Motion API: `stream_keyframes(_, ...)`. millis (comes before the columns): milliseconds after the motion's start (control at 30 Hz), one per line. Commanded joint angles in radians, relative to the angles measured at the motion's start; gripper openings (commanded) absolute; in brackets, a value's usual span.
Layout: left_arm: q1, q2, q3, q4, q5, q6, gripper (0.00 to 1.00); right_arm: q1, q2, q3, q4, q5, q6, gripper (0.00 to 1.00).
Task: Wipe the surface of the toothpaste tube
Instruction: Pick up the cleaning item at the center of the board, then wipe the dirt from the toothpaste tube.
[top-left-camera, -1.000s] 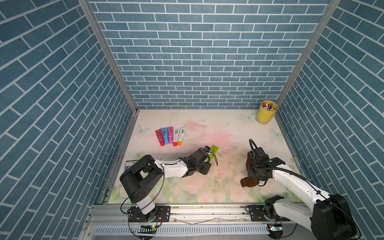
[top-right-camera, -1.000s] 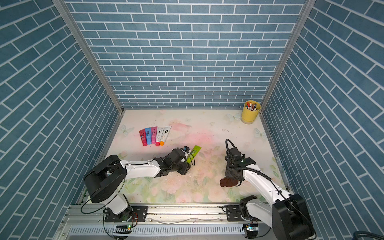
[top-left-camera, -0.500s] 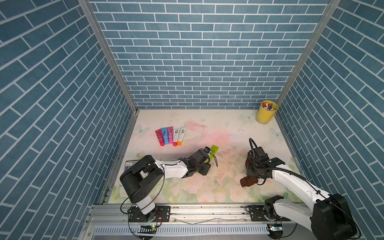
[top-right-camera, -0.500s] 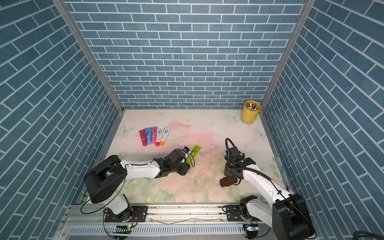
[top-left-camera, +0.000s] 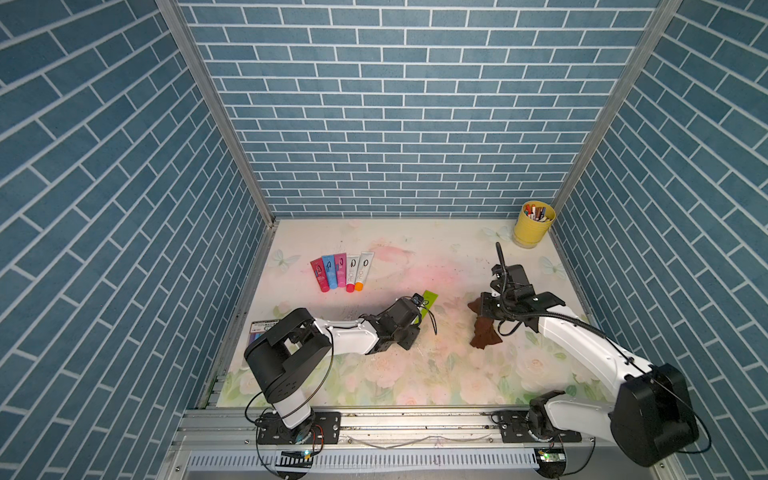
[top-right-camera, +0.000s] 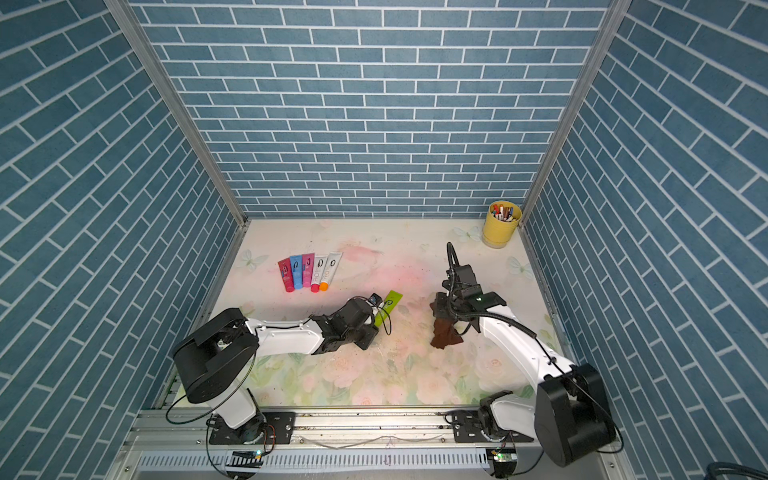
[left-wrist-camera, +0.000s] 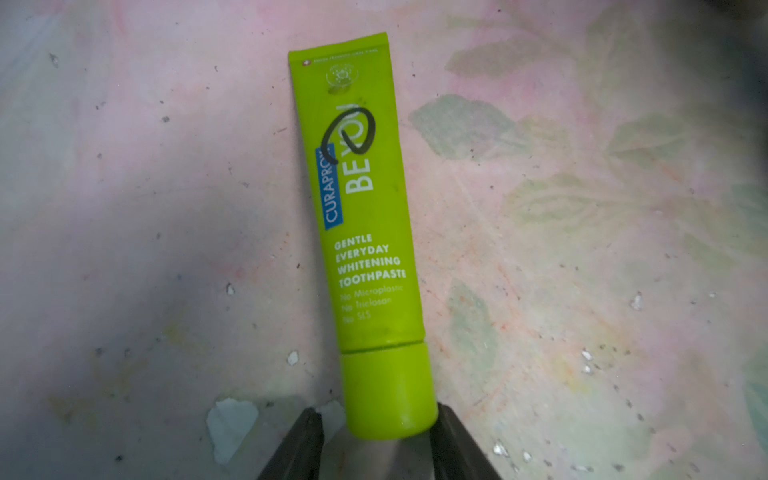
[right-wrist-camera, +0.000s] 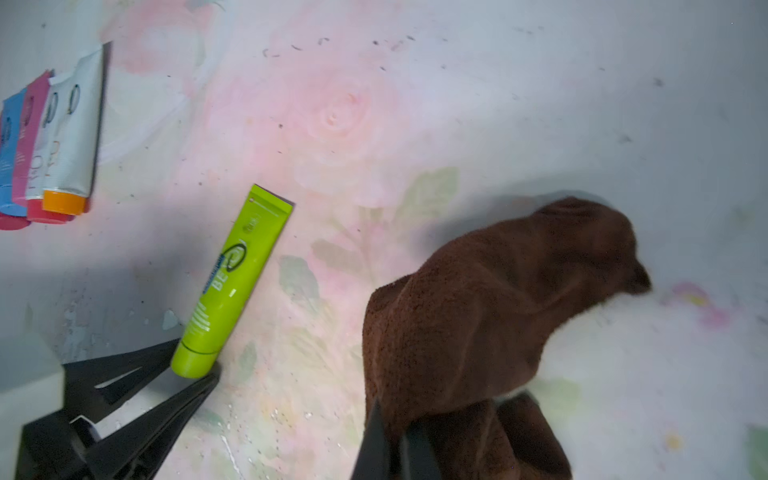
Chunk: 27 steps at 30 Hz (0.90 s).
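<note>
The left gripper has its jaws apart astride the cap of the green toothpaste tube, one finger touching and the other just clear. The tube lies flat on the floral table, its long axis running straight out from those jaws. The right gripper is clamped on the brown cloth, which sits near the tube's right side without touching it. I count one green tube, one cloth, five other tubes and one yellow cup

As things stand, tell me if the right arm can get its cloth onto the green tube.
Probably yes. The right gripper holds the cloth, only bare table lies between it and the tube, and the left gripper flanks just the cap.
</note>
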Motion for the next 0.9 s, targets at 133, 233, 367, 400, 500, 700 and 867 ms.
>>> stream_keyframes(133, -0.005, 0.027, 0.049, 0.023, -0.045, 0.049, 0.47, 0.004, 0.197, 0.157, 0.143, -0.121, -0.099, 0.0)
stream_keyframes(233, -0.005, 0.037, 0.067, 0.027, -0.048, 0.061, 0.4, 0.003, 0.239, 0.188, 0.154, -0.138, -0.119, 0.0)
stream_keyframes(367, -0.006, 0.025, 0.047, 0.061, 0.001, 0.088, 0.32, 0.004, 0.26, 0.199, 0.178, -0.178, -0.131, 0.0)
stream_keyframes(400, -0.006, 0.012, 0.035, 0.073, 0.01, 0.089, 0.31, 0.004, 0.261, 0.191, 0.196, -0.201, -0.13, 0.0)
stream_keyframes(500, -0.006, -0.031, -0.005, 0.121, 0.049, 0.092, 0.26, 0.005, 0.258, 0.138, 0.28, -0.274, -0.105, 0.0)
stream_keyframes(700, -0.006, -0.01, 0.005, 0.124, 0.077, 0.092, 0.22, 0.031, 0.314, 0.074, 0.377, -0.313, -0.085, 0.0)
stream_keyframes(867, -0.006, 0.0, 0.007, 0.137, 0.119, 0.091, 0.21, 0.058, 0.386, 0.035, 0.437, -0.307, -0.076, 0.0)
